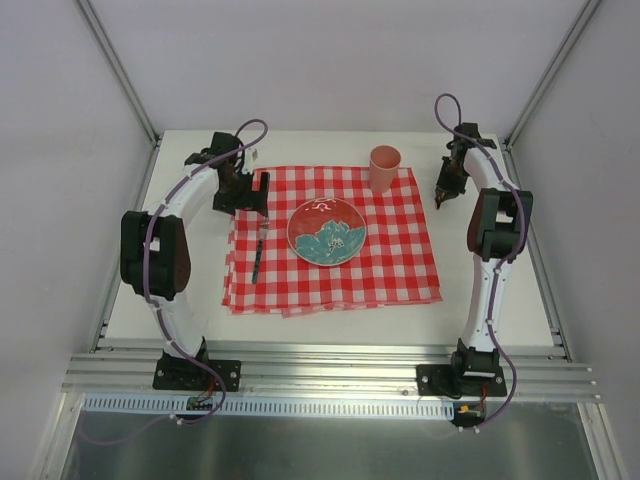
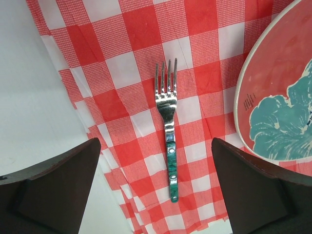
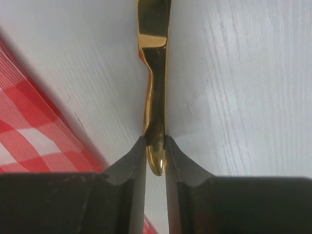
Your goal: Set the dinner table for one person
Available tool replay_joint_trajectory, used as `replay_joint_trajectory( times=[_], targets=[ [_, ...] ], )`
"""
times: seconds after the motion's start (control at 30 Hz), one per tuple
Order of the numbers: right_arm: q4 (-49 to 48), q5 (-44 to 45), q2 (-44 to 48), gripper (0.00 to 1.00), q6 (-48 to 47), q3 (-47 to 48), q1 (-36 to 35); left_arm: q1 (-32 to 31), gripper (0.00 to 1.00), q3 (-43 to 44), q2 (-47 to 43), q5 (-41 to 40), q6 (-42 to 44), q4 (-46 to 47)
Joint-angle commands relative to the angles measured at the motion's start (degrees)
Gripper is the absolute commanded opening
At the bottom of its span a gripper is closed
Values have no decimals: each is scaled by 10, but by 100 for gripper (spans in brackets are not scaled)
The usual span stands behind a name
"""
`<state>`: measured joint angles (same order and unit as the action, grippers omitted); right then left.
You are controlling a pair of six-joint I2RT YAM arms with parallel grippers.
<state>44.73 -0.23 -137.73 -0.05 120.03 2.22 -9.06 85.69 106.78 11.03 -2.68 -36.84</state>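
Note:
The white dinner table (image 1: 190, 290) carries a red-and-white checked cloth (image 1: 400, 260). On the cloth lie a red plate with a teal flower (image 1: 327, 231), a pink cup (image 1: 384, 168) and a green-handled fork (image 1: 259, 250). My left gripper (image 1: 243, 192) is open and empty above the fork's tines end; in the left wrist view the fork (image 2: 167, 126) lies flat between my spread fingers (image 2: 58, 180), left of the plate (image 2: 278, 97). My right gripper (image 1: 446, 192) is shut on a gold utensil (image 3: 155, 73), seen edge-on over bare table (image 3: 243, 73) just right of the cloth (image 3: 29, 131).
Grey aluminium rails (image 1: 320, 375) run along the near edge and up both sides. White walls close in the table at the back and sides. The cloth's left edge (image 2: 92, 131) is folded in layers beside the fork.

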Motion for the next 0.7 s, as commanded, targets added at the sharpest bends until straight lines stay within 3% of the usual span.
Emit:
replay_joint_trajectory(
  times=[0.0, 0.5, 0.53, 0.57, 0.6, 0.67],
  targets=[
    [32, 30, 58, 0, -59, -43, 10, -3, 99, 19, -39, -26, 22, -15],
    [45, 7, 277, 0, -105, -248, 16, 19, 99, 28, -61, -28, 36, -9],
    [41, -18, 273, 6, -117, -249, 15, 19, 99, 29, -61, -27, 36, -8],
    [27, -34, 269, 51, -135, -251, 15, 19, 99, 30, -61, -27, 36, -8],
    [21, -35, 262, 63, -141, -242, 15, 19, 99, 28, -62, -28, 36, -8],
    [19, -29, 227, 66, -149, -220, 15, 19, 99, 21, -66, -27, 38, -8]
  ],
)
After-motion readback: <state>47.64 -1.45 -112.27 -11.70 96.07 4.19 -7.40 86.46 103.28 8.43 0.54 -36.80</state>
